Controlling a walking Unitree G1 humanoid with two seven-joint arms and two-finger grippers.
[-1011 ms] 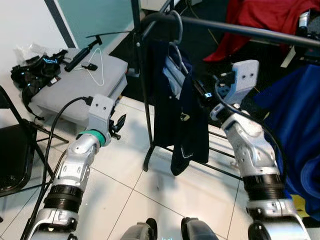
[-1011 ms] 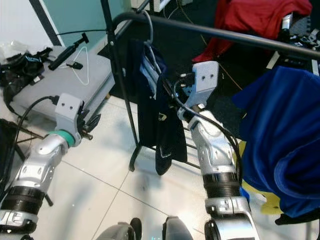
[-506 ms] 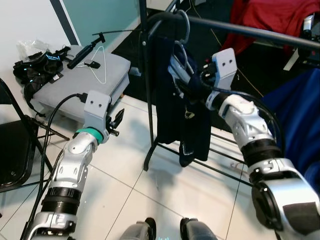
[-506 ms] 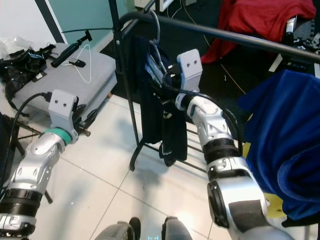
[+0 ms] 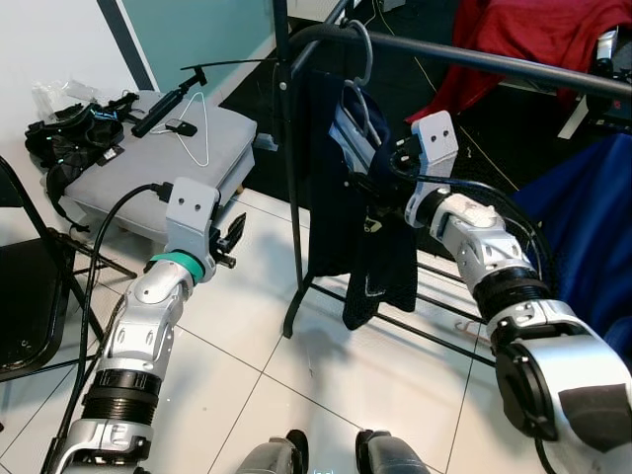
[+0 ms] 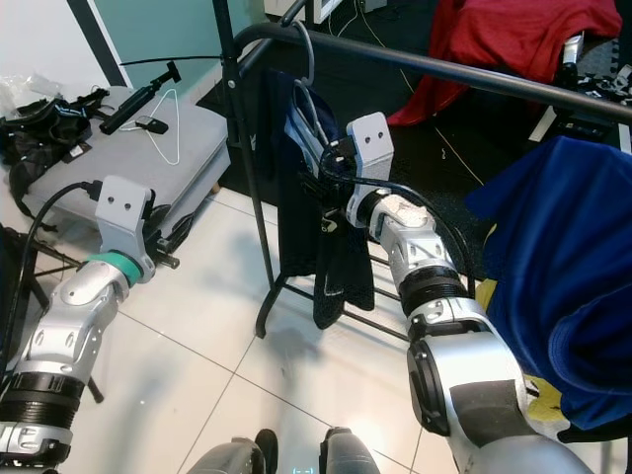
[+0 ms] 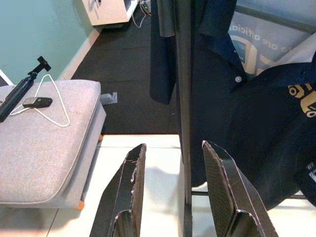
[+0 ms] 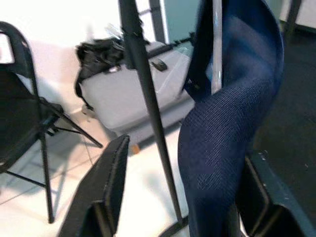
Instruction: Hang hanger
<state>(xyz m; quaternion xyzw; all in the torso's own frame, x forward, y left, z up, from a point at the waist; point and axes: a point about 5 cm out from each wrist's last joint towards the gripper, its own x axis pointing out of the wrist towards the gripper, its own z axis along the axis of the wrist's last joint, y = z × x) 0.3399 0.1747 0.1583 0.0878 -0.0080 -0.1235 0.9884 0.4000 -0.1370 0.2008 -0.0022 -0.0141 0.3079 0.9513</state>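
Hanger (image 5: 357,94) of pale metal hangs by its hook over the end of the black rail (image 5: 494,61) of a clothes rack, carrying a dark navy shirt (image 5: 346,212) that drapes down beside the rack's upright post (image 5: 293,178).

Right arm (image 5: 484,267) is raised and stretched forward across the robot's front, forearm angled up towards the garment, elbow bent low on the right. Its right claw (image 8: 182,192) sits at the shirt just under the hanger's shoulder. In the right wrist view the two black fingers (image 8: 106,187) stand apart with a fold of the navy cloth between them and the hanger's thin metal wire above; the fingers are spread and not pressed onto the cloth, so the claw reads as released.

Left arm (image 5: 148,326) is bent at the elbow and held out low over the white tiled floor (image 5: 247,375), forearm rising towards the rack's base. The left claw (image 7: 173,192) points at the post, well short of it, its fingers (image 7: 127,192) parted with nothing between them.

Behind the left arm a grey cushioned stool (image 5: 128,178) carries a looped white cord and a black stick-like tool (image 5: 163,104). A black folding chair (image 5: 25,296) stands at the far left. Blue cloth (image 5: 583,227) hangs at the right, red cloth (image 5: 533,30) lies beyond the rail.
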